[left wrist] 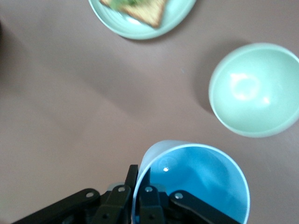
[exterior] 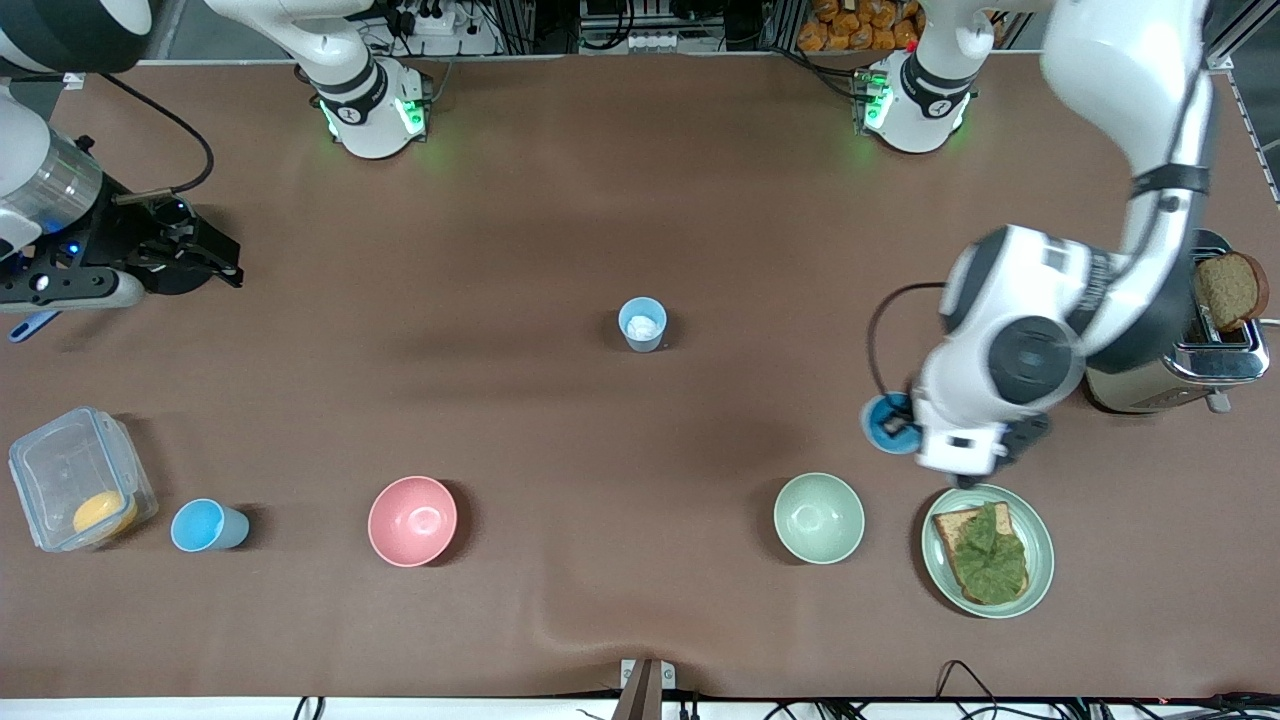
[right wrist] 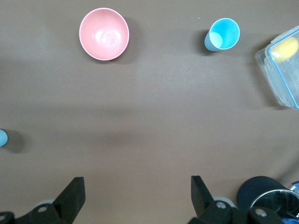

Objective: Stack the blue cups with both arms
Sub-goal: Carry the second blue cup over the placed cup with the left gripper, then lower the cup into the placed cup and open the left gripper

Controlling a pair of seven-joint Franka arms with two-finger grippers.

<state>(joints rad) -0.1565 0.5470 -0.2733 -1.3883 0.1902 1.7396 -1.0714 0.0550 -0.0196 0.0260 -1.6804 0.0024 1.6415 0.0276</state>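
Observation:
Three light-blue cups show. My left gripper (left wrist: 141, 181) is shut on the rim of one blue cup (left wrist: 201, 182), one finger inside the wall and one outside. In the front view this held cup (exterior: 885, 420) hangs over the table beside the sandwich plate. A second blue cup (exterior: 642, 323), with a whitish patch inside, stands upright mid-table. The third blue cup (exterior: 205, 525) (right wrist: 223, 33) sits beside the clear container, toward the right arm's end. My right gripper (exterior: 215, 262) (right wrist: 136, 186) is open and holds nothing, over bare table at that same end.
A pink bowl (exterior: 412, 520) and a pale green bowl (exterior: 818, 517) stand near the front edge. A green plate (exterior: 1040, 560) carries lettuce on toast. A toaster (exterior: 1215, 360) with bread stands at the left arm's end. A clear container (exterior: 60, 475) holds something yellow.

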